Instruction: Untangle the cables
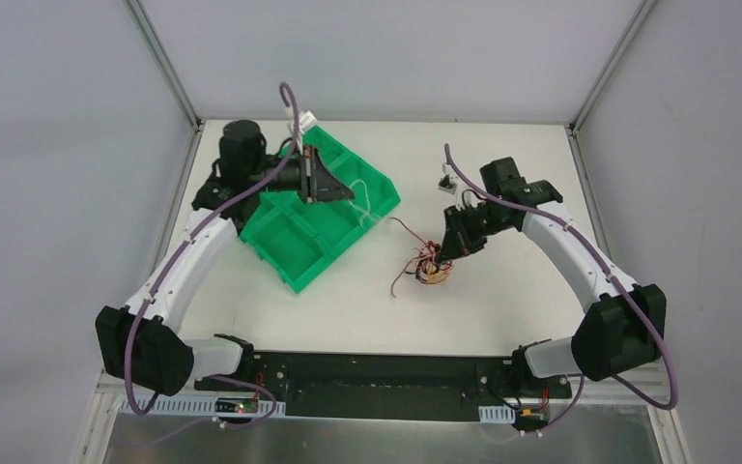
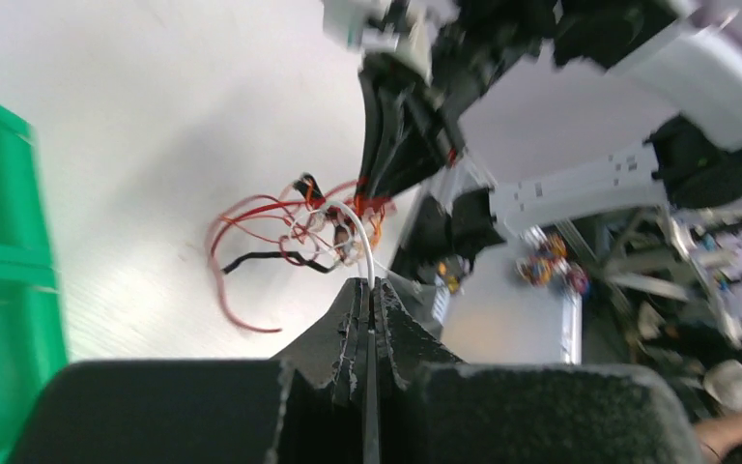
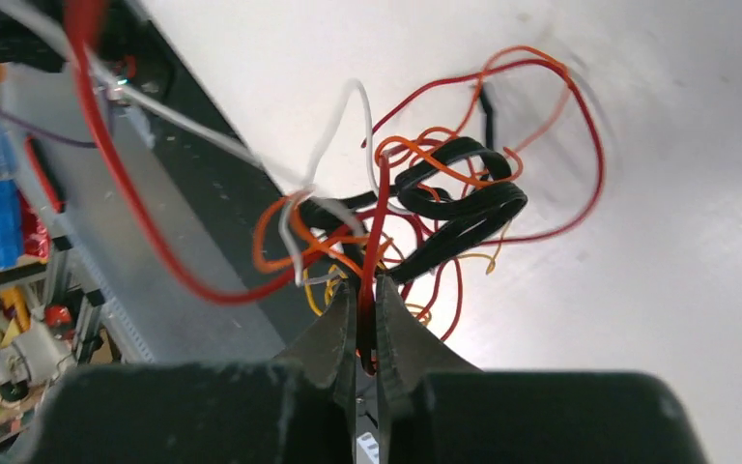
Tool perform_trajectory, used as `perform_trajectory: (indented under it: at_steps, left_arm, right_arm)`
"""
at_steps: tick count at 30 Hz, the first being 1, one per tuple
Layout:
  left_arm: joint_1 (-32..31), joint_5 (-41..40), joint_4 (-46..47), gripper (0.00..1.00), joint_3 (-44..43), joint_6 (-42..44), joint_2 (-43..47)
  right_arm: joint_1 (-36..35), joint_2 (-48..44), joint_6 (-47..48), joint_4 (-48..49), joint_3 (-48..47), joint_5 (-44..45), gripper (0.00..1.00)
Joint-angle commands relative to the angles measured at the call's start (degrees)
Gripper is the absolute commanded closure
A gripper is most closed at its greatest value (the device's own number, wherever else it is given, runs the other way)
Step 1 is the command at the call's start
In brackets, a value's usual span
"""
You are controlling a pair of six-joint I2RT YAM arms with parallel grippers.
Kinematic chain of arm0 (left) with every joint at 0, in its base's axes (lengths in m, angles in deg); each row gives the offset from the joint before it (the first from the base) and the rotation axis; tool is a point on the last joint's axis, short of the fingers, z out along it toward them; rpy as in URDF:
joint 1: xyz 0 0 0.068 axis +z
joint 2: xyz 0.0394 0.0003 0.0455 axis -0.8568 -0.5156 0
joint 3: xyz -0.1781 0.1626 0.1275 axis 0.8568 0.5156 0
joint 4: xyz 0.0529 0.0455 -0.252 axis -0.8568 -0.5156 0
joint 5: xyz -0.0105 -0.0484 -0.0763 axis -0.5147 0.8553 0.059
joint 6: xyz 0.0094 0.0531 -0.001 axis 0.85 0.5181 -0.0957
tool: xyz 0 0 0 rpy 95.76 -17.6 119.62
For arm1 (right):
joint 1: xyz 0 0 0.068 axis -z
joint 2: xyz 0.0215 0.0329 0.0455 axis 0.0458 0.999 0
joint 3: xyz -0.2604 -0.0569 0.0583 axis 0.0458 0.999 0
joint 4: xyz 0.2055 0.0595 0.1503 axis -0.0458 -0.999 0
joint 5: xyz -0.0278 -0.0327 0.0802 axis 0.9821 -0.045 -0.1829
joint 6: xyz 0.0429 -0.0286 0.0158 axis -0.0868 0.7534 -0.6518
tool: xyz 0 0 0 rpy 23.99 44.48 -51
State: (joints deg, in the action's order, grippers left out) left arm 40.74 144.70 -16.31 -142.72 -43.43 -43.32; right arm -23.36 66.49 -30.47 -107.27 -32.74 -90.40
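Overhead, two close wrist views — cables shared

We see bright, even light from above on the white table, leaving only faint, soft shadows. Both wrist views are smeared and blurred toward their edges; the cables look sharpest, with the backgrounds out of focus.

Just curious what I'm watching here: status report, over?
Left gripper shut on white wire. Right gripper shut on red wire. Cables knotted between them. Nothing in the way.
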Motion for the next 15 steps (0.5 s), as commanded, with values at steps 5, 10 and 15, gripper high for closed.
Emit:
perform_trajectory:
  at_steps: [5, 10, 15]
  left_arm:
    - [10.28, 0.31, 5.07, 1.0, -15.01, -4.36, 1.88]
    - [17.61, -2.0, 8.78, 1.0, -21.94, -8.8, -0.91]
    - [22.27, -3.63, 8.27, 1.0, -30.47, -8.9, -4.27]
  right_arm:
    - [7.51, 2.97, 7.61, -2.52, 3.2, 13.25, 1.0]
    - [12.01, 6.14, 9.6, -2.12, 4.7, 17.63, 1.0]
    - [15.1, 9.67, 11.42, -2.01, 6.19, 20.66, 1.0]
